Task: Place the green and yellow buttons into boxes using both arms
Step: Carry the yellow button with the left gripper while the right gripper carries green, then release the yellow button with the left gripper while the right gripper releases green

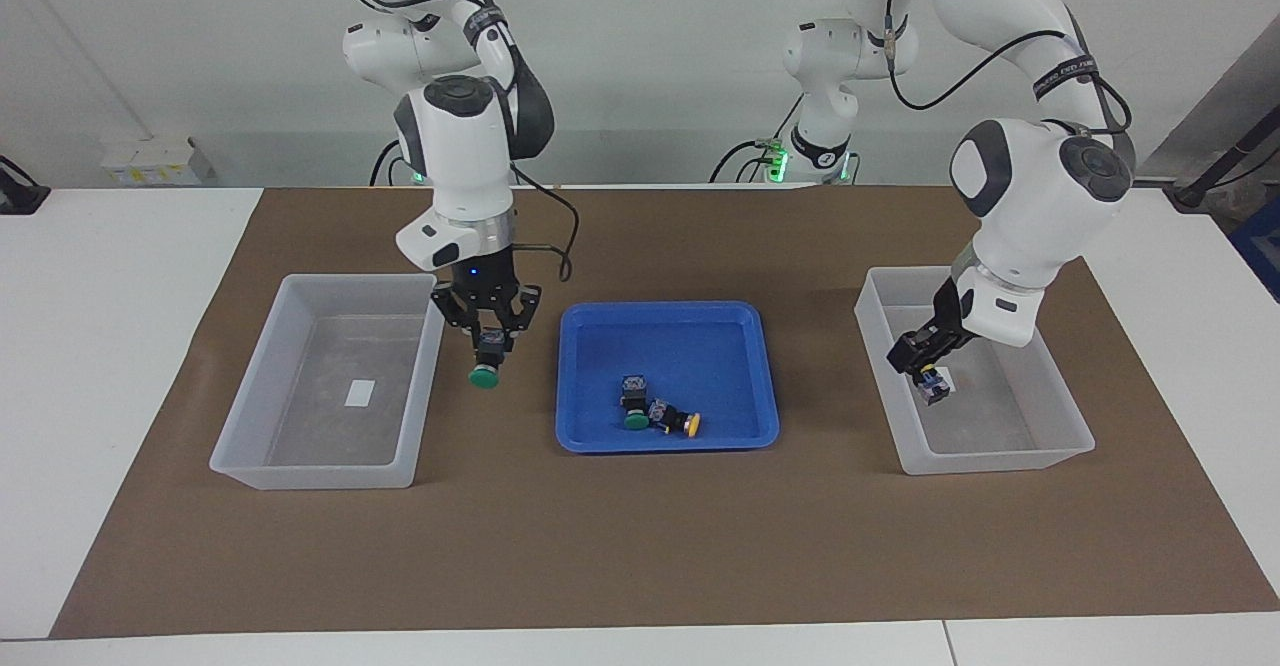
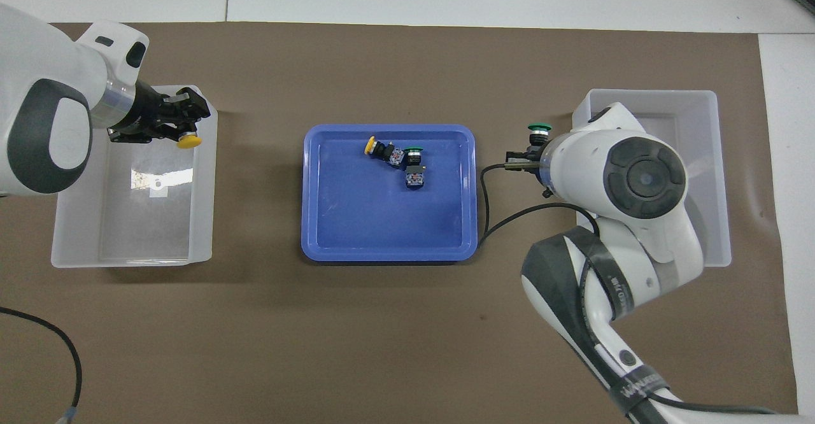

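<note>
- Clock directions are read on the overhead view, centred on the blue tray (image 1: 660,443).
- Right gripper (image 1: 487,342): fingers clamped on the held green button (image 1: 485,376). The body is pinched between the tips and the green cap points sideways, toward the facing camera, at 6 o'clock of the tips in the facing view.
- It is in the air over the brown mat (image 1: 600,546), in the strip between the tray and the right-end box (image 1: 300,474), at 3 o'clock of the tray.
- Left gripper (image 1: 925,366): fingers closed on the held yellow button (image 2: 188,141). In the overhead view the yellow cap sticks out just past the tips.
- It is up in the air over the left-end box (image 1: 990,461), at 9 o'clock of the tray. The button is clear of the floor and over the half of the box that is nearer the tray.
- Both boxes have nothing on the floor but a white label.
- In the tray, the loose yellow button (image 2: 371,147) lies at 11 o'clock, on its side.
- The loose green button (image 2: 414,151) lies at 1 o'clock, just beside the yellow one. They look to be touching, but I can't confirm it.
- Both loose buttons are well apart from either gripper.
</note>
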{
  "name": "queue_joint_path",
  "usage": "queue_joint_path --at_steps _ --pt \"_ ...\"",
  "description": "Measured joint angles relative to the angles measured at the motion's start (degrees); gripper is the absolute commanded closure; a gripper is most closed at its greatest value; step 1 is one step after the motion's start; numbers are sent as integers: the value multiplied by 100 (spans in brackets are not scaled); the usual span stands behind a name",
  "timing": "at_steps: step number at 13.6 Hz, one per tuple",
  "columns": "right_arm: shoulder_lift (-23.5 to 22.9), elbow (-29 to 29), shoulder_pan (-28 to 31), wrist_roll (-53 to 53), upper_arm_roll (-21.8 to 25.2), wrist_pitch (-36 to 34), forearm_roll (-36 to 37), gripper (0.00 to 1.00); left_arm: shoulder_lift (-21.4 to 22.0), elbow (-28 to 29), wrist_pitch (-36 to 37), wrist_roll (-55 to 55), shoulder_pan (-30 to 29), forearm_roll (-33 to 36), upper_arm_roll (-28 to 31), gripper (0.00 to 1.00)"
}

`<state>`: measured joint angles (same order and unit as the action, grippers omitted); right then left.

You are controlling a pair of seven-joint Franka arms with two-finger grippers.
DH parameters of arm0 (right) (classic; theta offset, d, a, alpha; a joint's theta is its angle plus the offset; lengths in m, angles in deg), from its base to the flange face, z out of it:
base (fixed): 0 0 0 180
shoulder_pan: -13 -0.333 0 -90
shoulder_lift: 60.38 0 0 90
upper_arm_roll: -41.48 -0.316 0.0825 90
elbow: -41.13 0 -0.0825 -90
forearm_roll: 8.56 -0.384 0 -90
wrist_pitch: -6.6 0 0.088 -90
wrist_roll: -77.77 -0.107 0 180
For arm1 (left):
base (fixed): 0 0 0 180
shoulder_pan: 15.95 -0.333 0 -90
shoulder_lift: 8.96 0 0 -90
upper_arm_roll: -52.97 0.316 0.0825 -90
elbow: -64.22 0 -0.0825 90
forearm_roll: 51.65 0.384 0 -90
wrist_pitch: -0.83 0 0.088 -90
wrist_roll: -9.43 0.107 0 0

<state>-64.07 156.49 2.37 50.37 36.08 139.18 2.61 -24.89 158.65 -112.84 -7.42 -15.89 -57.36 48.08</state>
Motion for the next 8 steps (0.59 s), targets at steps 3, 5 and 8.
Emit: queue_joint_path --at_steps 3,5,8 --pt "284 421 604 671 5 2 0 100 26 190 -107 1343 -392 0 3 100" --pt "328 513 933 1034 4 20 0 100 117 625 -562 1915 -584 0 6 100" --pt "283 588 1360 1643 2 139 -135 100 341 1374 -1104 2270 -726 0 7 38"
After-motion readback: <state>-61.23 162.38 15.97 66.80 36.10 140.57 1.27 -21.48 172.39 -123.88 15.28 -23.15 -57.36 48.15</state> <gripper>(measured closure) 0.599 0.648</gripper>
